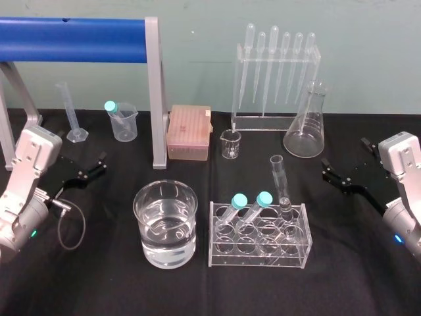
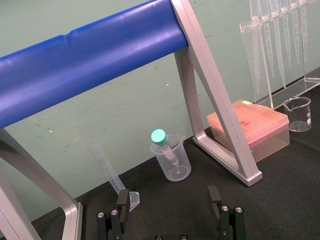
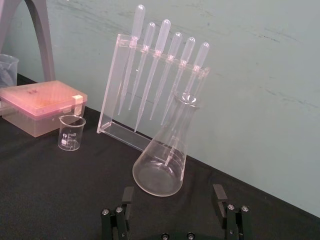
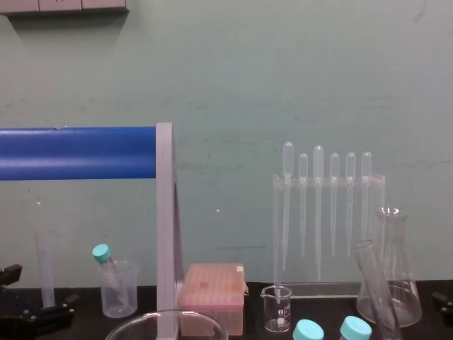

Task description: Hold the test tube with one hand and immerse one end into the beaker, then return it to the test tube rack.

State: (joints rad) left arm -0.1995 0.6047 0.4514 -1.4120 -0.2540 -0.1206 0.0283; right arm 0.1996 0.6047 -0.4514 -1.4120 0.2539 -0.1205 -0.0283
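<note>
L arm sits at 8 o'clock in head view, L gripper [image 1: 84, 164] aimed toward 1, jaws wide apart, empty. R arm at 4 o'clock, R gripper [image 1: 343, 158] aimed toward 11, jaws likewise apart, empty.

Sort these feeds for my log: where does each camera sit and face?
Head: high, looking down at beaker and test tube rack; left claw, right claw flanking.
Chest: low, facing the wall; claws at lower corners.
Left wrist: faces the plastic beaker; own claw open.
Right wrist: faces the conical flask; own claw open.
Shared by wrists: pink box.
</note>
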